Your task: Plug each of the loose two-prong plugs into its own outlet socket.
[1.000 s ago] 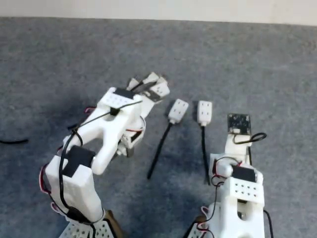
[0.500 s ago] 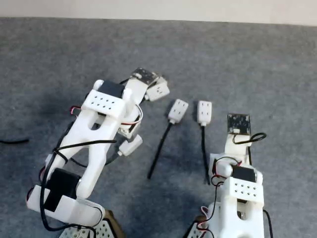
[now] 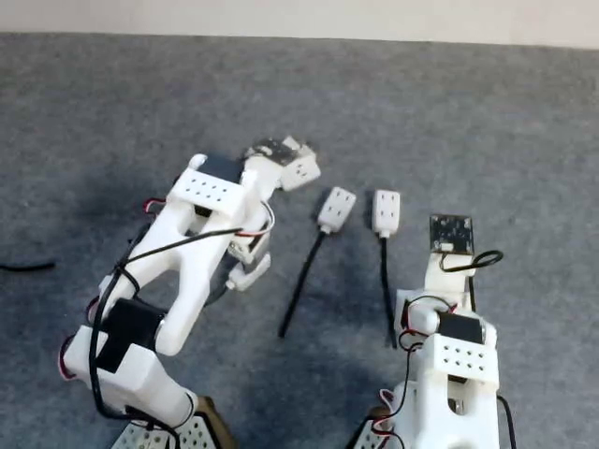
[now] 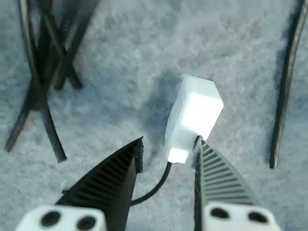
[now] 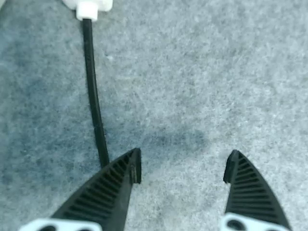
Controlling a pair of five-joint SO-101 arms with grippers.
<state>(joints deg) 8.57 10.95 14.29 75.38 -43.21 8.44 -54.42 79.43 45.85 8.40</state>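
Left tool [image 4: 168, 153] is gaping around the cord end of a white plug [image 4: 195, 115], left of centre and a little below the middle of your overhead frame, not gripping. Right tool [image 5: 183, 168] is hanging wide over bare desk [image 5: 202, 72]. You are probably seeing nothing plugged in yet.

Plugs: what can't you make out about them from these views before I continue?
Left wrist view: the plug at the left claw has its far face turned away, so prongs cannot be told.
High view: the left arm hides part of that plug; the middle block and right block are too small to tell plug from socket.
Right wrist view: the picture's edge cuts off the white end of the cable.
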